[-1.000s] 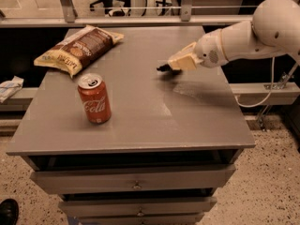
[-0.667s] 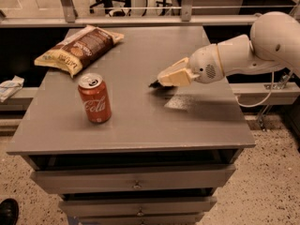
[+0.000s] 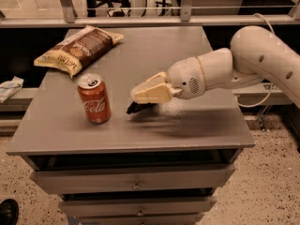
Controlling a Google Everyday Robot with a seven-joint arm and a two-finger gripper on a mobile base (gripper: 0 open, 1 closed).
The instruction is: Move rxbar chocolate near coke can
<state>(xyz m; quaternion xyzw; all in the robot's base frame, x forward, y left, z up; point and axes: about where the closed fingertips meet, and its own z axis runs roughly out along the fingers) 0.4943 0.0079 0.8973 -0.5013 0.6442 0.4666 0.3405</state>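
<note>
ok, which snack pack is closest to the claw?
The black rxbar chocolate, gripped in the claw beside the coke can. The brown chip bag lies well behind the can.

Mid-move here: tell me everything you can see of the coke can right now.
The coke can looks like red aluminium, with white Coca-Cola script on its side and a silver top. It stands upright on the grey table, nearer the front edge than the chip bag behind it. Only the table touches it. The gripper hovers just beside it, apart from it, jaws shut on the rxbar chocolate.
</note>
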